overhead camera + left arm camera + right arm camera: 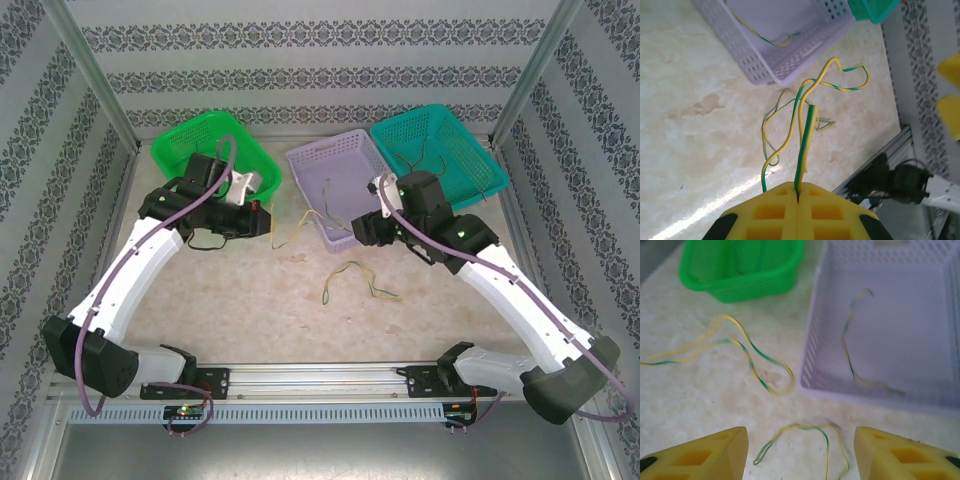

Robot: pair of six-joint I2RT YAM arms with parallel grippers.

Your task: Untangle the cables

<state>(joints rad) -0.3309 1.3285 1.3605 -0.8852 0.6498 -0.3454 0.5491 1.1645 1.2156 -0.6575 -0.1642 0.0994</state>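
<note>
Three baskets stand in a row at the far side of the desk (pixel 250 290): the left basket (pixel 180 140), the middle basket (pixel 345 165) and the right basket (pixel 495 170). The middle basket reaches nearer to the arms than the other two. One cable (pixel 850 347) lies inside the middle basket, and some thin wires (pixel 437 158) lie in the right basket. The left tool (pixel 797 192) is in front of the left basket and pinches a held cable (pixel 805 145), which runs over the desk toward the near corner of the middle basket. A loose cable (pixel 355 282) lies on the desk in front of the middle basket, between the two arms. The right tool (pixel 800 436) hangs above the desk beside that basket's front, apart from the loose cable.
</note>
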